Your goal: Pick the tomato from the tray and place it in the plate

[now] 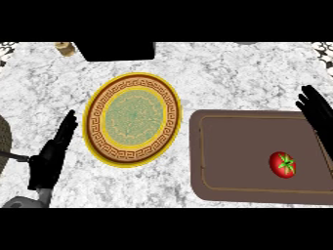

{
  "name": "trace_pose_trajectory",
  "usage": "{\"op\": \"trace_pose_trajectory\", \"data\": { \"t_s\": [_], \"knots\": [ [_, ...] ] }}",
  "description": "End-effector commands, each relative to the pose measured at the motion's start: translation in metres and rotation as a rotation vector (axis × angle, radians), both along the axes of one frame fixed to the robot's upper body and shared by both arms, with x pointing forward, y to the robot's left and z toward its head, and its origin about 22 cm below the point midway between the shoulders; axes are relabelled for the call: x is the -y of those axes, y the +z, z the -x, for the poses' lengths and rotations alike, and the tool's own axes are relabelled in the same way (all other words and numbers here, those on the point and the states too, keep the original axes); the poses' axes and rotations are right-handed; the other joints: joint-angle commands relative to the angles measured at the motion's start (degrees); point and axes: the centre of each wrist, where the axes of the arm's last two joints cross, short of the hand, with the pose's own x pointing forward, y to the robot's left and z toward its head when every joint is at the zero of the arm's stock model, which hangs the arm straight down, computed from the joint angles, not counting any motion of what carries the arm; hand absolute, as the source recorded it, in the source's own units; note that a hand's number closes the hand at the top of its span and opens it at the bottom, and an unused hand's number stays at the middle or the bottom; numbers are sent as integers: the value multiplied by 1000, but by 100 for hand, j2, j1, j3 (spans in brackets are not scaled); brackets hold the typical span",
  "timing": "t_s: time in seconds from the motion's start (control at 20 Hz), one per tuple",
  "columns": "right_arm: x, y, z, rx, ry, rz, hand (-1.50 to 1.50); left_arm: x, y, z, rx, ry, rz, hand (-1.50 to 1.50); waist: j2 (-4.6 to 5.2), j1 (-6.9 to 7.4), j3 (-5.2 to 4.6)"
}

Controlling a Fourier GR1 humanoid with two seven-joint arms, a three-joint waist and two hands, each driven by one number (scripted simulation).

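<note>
I am at the very start: the tomato [282, 164] has not been picked up, and neither of my hands touches it. It lies in the right part of the brown tray [226, 146], at the lower right of the frame, the only thing in that tray. My right hand [326, 124] hangs at the right edge of the frame, over the tray's right rim and just above the tomato in the picture, fingers straight and spread, holding nothing. My left hand [53, 154] rests at the lower left, fingers straight and pointing up, also holding nothing, just beside the plate's left edge.

The plate [100, 114], gold-rimmed with a patterned brown band and a green centre, sits in the middle of the frame, just left of the tray with a strip of marble counter [219, 73] between them. Nothing lies in it.

As I judge it, the next move belongs to my right hand: come down and inward toward the lower left, bring thumb and fingers to either side of the tomato, and curl round it before any lift toward the plate
</note>
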Motion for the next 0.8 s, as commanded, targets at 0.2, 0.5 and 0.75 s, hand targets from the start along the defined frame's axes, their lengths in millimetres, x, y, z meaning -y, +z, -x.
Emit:
{"op": "trace_pose_trajectory", "data": {
  "t_s": [0.2, 0.5, 0.75],
  "knots": [
    [-6, 1, -1, 181, -78, -682, -150, -47, 17, 9, 62, 82, -239, 0, -60, 81, -121],
    [6, 0, 42, 394, -546, -422, -150, -67, 21, 17, 48, 98, -225, 0, -26, -18, -161],
    [1, -9, 112, 469, -615, -513, -150, -54, 23, 29, 46, 86, -222, 0, -1, 46, -154]
  ]
}}
